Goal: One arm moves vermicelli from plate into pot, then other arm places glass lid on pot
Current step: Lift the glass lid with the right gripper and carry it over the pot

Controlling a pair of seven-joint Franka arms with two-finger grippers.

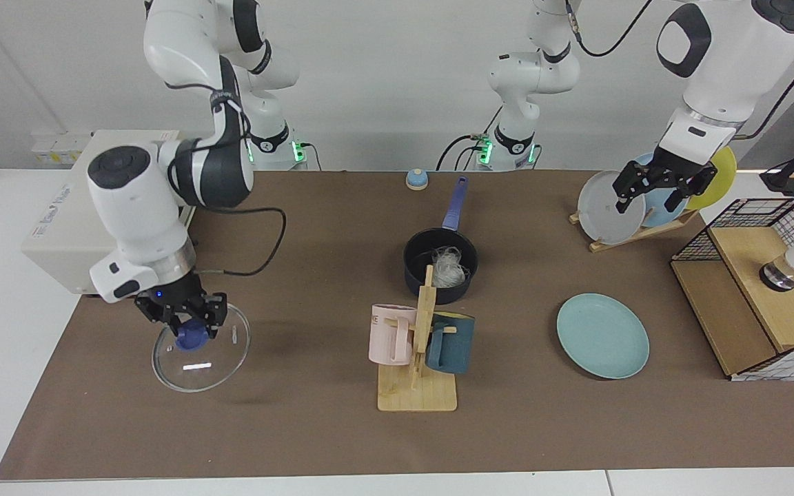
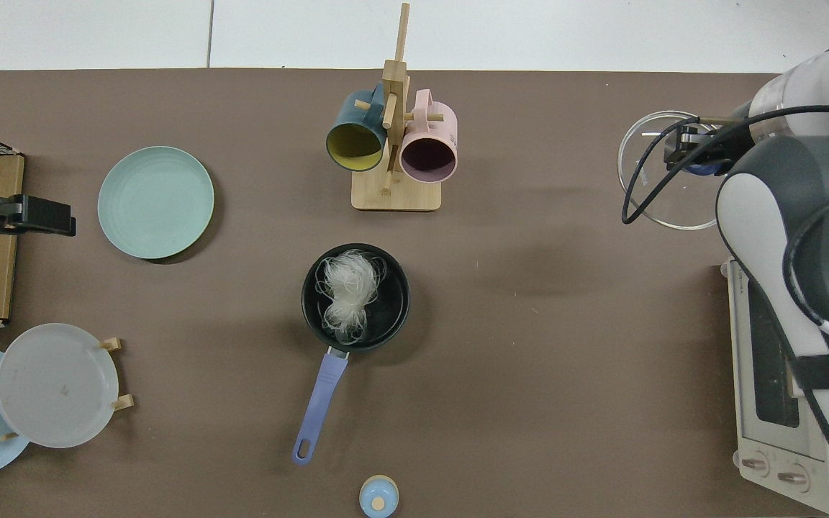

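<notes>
- The right gripper (image 1: 187,324) pinches the blue knob of the glass lid (image 1: 200,349), which hangs clear above the surface (image 1: 314,427).
- The pot (image 1: 440,265), vermicelli (image 1: 449,265) inside, lies well apart toward the table's middle, beyond the mug rack (image 1: 419,358).
- The left gripper (image 1: 655,186) waits spread by the plate rack; the plate (image 1: 602,335) is bare.
</notes>
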